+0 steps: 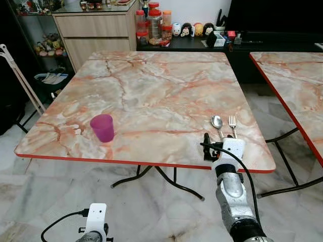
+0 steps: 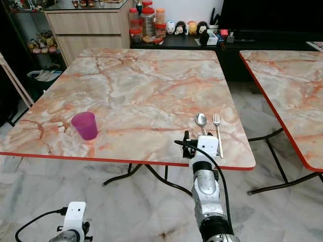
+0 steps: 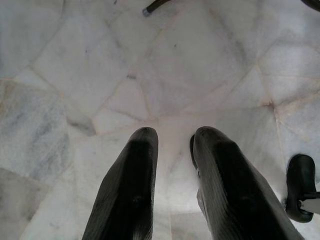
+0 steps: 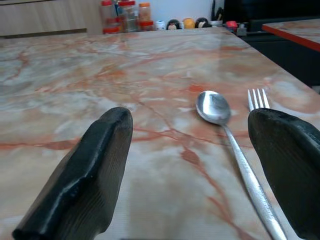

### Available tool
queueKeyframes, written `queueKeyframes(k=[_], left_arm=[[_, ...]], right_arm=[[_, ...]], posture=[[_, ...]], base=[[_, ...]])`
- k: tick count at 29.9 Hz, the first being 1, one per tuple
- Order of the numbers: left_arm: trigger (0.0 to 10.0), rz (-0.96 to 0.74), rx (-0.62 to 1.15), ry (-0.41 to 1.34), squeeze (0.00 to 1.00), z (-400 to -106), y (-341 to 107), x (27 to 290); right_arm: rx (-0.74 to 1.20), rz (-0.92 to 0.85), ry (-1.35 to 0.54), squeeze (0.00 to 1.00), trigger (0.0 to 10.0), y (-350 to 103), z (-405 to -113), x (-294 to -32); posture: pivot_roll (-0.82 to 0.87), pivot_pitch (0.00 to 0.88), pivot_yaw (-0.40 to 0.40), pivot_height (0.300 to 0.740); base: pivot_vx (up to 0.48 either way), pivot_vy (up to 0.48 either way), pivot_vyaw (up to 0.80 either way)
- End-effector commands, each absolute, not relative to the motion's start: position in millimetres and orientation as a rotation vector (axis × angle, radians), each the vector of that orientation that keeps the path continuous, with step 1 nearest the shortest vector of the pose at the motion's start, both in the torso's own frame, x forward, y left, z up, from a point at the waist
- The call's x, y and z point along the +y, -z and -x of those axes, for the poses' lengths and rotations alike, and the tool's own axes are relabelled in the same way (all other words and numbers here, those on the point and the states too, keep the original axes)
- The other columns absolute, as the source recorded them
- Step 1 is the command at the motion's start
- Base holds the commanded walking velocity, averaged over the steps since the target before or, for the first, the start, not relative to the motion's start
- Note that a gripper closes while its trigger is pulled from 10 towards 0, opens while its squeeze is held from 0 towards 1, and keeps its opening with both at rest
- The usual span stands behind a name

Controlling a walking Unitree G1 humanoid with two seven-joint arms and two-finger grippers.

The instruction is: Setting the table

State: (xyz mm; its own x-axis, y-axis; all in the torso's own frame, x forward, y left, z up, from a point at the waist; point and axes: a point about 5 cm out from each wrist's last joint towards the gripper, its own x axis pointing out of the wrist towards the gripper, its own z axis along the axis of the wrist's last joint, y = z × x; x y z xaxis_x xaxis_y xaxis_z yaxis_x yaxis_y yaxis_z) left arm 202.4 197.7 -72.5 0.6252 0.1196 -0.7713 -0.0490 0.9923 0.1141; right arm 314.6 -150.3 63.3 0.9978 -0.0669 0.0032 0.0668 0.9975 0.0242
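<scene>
A spoon (image 4: 215,107) and a fork (image 4: 257,97) lie side by side near the front right edge of the marble table (image 1: 151,91), handles toward me. My right gripper (image 4: 192,125) is low over that edge just short of them and open wide. The spoon's handle runs between its fingers. Near the front left of the table, a purple cup (image 1: 102,127) stands upright. My left gripper (image 3: 175,137) hangs below the table, pointing at the tiled floor, with a narrow gap between its fingers and nothing in them.
A second marble table (image 1: 295,75) stands close on the right. Behind are a wooden cabinet (image 1: 96,30), jars (image 1: 151,25) and a dark counter with figurines (image 1: 194,29). A white rack (image 1: 17,78) leans at the left. Black table legs (image 1: 166,179) cross under the table.
</scene>
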Motion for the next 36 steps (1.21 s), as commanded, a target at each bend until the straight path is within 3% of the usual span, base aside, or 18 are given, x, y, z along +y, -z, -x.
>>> queueKeyframes(k=[1,36], left_arm=[[10.0,-0.097,0.914,-0.099,0.0,-197.5,75.1,200.2],[10.0,-0.096,0.916,-0.099,0.0,-194.7,76.5,199.7]], right_arm=[[-0.006,-0.042,0.055,0.0,10.0,-64.7,-316.9,-148.0],[-0.04,-0.033,0.0,0.0,10.0,-65.9,-315.2,-139.7]], posture=[[-0.03,0.0,0.013,0.74],[-0.03,0.0,0.003,0.74]], base=[[0.255,0.0,-0.74],[0.311,0.0,-0.08]])
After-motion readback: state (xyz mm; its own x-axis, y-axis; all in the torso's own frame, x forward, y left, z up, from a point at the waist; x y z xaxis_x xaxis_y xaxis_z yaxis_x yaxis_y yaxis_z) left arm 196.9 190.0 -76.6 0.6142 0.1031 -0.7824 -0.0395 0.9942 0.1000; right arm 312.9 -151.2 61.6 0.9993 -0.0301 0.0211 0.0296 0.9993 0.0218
